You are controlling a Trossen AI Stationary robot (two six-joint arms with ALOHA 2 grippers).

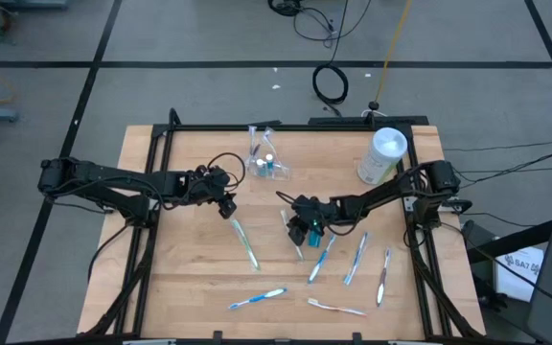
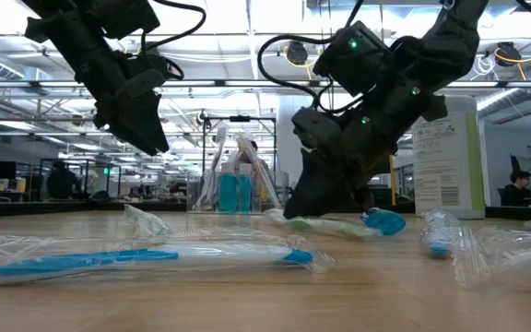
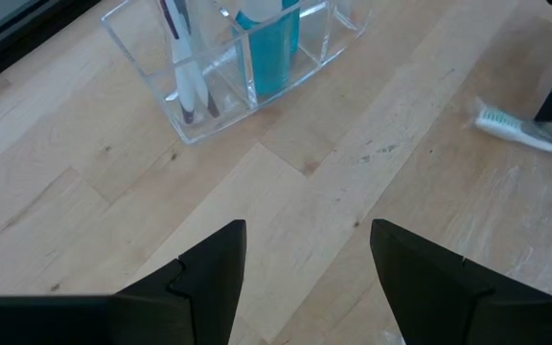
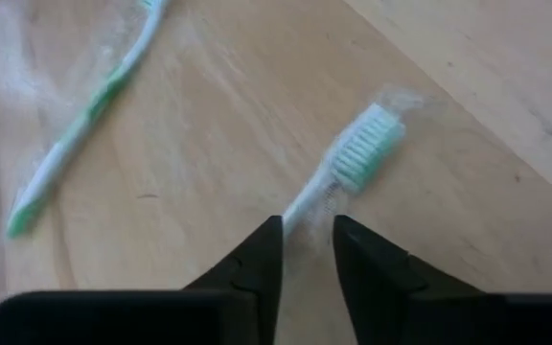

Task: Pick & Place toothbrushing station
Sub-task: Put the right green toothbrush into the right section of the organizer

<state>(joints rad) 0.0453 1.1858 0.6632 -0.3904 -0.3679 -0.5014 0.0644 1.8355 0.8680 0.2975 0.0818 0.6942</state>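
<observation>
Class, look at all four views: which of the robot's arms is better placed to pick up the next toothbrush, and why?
The right. Its gripper is low on the table with its fingers straddling the green-bristled toothbrush. The left gripper hangs open over bare wood near the clear organizer.

Wooden table (image 1: 190, 287) with wrapped toothbrushes (image 1: 257, 298), clear organizer (image 1: 264, 161), white canister (image 1: 382, 156).

A grey floor (image 1: 209, 86) crossed by dark lines surrounds the wooden table (image 1: 190, 268). A coiled black cable (image 1: 331, 84) lies at twelve o'clock. Beyond, ceiling lights (image 2: 247, 18) shine over seated people (image 2: 521, 187).
</observation>
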